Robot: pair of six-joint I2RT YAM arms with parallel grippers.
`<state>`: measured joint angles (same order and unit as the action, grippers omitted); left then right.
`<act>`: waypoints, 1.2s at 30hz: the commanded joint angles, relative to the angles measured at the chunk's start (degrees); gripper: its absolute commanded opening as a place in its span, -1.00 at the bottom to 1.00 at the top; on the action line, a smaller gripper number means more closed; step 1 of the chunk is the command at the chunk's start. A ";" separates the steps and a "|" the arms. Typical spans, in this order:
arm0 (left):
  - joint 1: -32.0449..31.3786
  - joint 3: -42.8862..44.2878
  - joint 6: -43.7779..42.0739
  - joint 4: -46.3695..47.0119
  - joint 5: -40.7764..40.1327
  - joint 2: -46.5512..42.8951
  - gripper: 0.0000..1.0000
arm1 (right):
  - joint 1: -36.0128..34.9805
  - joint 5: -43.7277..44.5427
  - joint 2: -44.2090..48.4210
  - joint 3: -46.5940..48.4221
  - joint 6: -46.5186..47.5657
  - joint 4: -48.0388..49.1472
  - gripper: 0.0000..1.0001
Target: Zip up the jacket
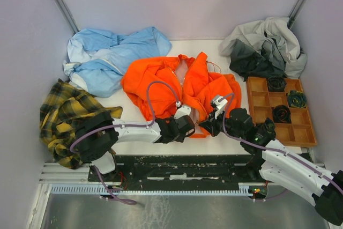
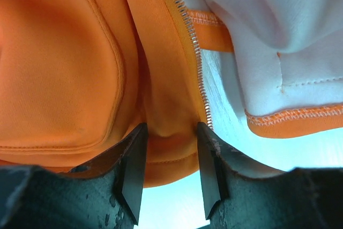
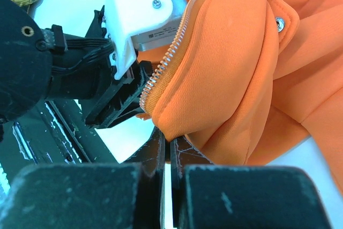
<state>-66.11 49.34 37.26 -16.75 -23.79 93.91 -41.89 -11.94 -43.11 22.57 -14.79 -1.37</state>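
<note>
The orange jacket [image 1: 182, 87] lies crumpled mid-table, its front open and pale lining showing. My left gripper [image 1: 185, 124] is at the near hem of its left panel. In the left wrist view the hem [image 2: 166, 138] is bunched between the fingers [image 2: 131, 175], touching both, and the light zipper teeth [image 2: 195, 57] run down to the right finger. My right gripper [image 3: 170, 142] is shut on a fold of the right panel's edge [image 3: 214, 95], just below that panel's zipper teeth [image 3: 166, 68]. The two grippers sit close together, the left gripper [image 3: 120, 97] just to the left of the right.
A light blue garment [image 1: 110, 57] lies at the back left and a grey and dark clothing heap [image 1: 265, 46] at the back right. A yellow plaid shirt [image 1: 67, 113] is beside the left arm. A wooden compartment tray [image 1: 249, 100] holds dark rolled items on the right.
</note>
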 commanded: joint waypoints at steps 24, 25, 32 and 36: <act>0.57 -9.36 4.37 9.41 0.37 -10.77 -0.95 | 0.01 -1.62 -1.27 0.90 -0.85 3.22 -0.96; 0.54 -10.63 4.13 11.06 0.41 -13.01 -0.95 | 0.03 -1.78 -1.34 0.90 -0.90 3.40 -0.97; 0.54 -15.88 0.93 21.87 0.13 -25.31 -0.95 | 0.00 -4.27 -3.52 2.24 -1.82 4.67 -1.00; 1.25 -19.94 -1.01 30.78 -0.19 -32.03 -0.95 | 0.04 -6.81 -6.52 5.52 -0.14 2.39 -1.00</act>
<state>-65.41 32.27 39.11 0.97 -23.40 67.81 -41.89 -15.49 -47.66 23.09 -15.75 -0.30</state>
